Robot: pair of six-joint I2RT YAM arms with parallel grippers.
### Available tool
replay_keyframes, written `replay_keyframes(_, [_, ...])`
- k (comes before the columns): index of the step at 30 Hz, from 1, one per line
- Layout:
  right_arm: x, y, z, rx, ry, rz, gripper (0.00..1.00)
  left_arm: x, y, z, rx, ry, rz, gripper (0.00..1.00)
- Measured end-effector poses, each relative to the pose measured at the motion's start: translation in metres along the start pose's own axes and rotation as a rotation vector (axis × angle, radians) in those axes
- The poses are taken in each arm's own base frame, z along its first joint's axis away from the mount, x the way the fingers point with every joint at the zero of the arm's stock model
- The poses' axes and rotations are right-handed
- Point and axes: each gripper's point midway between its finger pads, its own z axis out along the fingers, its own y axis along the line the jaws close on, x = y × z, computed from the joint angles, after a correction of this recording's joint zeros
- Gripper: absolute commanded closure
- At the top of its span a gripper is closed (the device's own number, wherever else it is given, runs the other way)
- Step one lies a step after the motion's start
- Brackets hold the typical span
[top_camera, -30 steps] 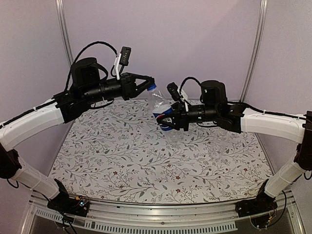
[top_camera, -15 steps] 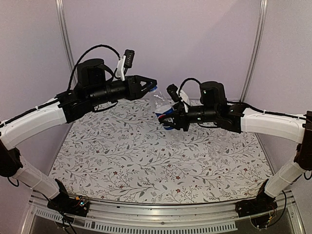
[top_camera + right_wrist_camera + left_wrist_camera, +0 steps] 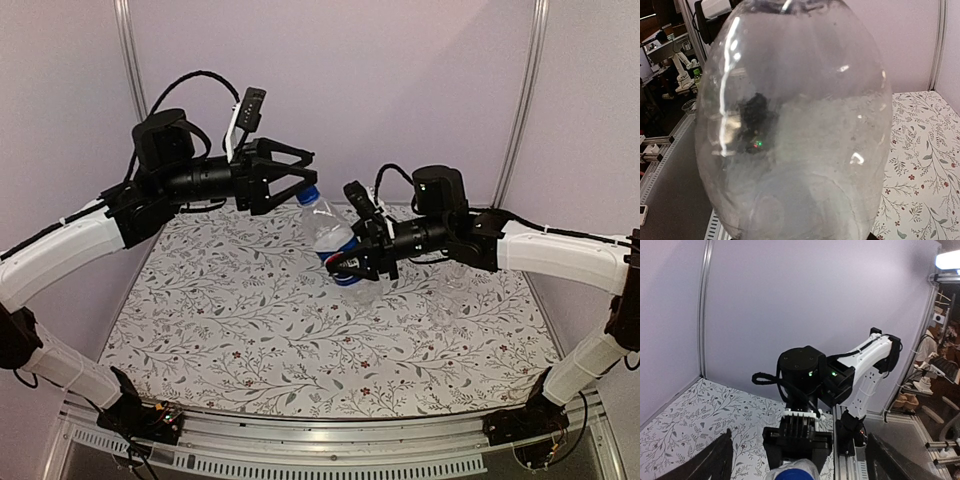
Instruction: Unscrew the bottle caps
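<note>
A clear bottle (image 3: 335,238) with a blue label band hangs tilted above the table, its blue cap (image 3: 308,195) still on the neck. My right gripper (image 3: 352,266) is shut on the bottle's lower body. My left gripper (image 3: 308,168) is open wide just above and left of the cap, not touching it. In the left wrist view the cap (image 3: 792,474) sits at the bottom edge between the two dark fingers (image 3: 715,460). In the right wrist view the bottle (image 3: 795,125) fills the frame and hides the fingers.
The floral table mat (image 3: 250,320) lies under both arms. A purple back wall with metal posts (image 3: 130,60) encloses the far side. The right arm's wrist (image 3: 805,370) faces the left camera. A metal rail (image 3: 330,440) runs along the near edge.
My left gripper has opened from around the blue cap and drawn back slightly to the left. The cap stays on the bottle. The right arm has shifted the bottle a little.
</note>
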Motion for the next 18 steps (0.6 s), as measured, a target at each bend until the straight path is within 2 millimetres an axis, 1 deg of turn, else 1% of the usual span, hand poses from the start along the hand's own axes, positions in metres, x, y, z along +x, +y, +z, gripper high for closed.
replay_keyframes(3, [0.000,0.011,0.000,-0.063,-0.001,0.002,0.59,-0.006,-0.021,-0.004,0.111,-0.013,0.051,0.17])
replay_keyframes(5, [-0.001,0.017,-0.001,-0.098,-0.003,0.003,0.58,-0.007,-0.033,-0.006,0.181,-0.012,0.077,0.21])
replay_keyframes(8, [-0.007,0.026,-0.002,-0.152,-0.015,-0.005,0.58,-0.005,-0.045,-0.007,0.263,-0.006,0.104,0.23])
replay_keyframes(10, [-0.012,0.033,-0.004,-0.192,-0.024,-0.012,0.58,-0.001,-0.051,-0.007,0.310,0.004,0.112,0.22])
replay_keyframes(13, [-0.015,0.040,-0.006,-0.235,-0.033,-0.018,0.58,0.006,-0.053,-0.003,0.362,0.022,0.112,0.24])
replay_keyframes(15, [-0.016,0.043,-0.006,-0.255,-0.035,-0.016,0.58,0.013,-0.052,0.001,0.392,0.035,0.105,0.27])
replay_keyframes(18, [-0.015,0.045,-0.006,-0.276,-0.034,-0.011,0.58,0.018,-0.052,0.004,0.421,0.046,0.093,0.35])
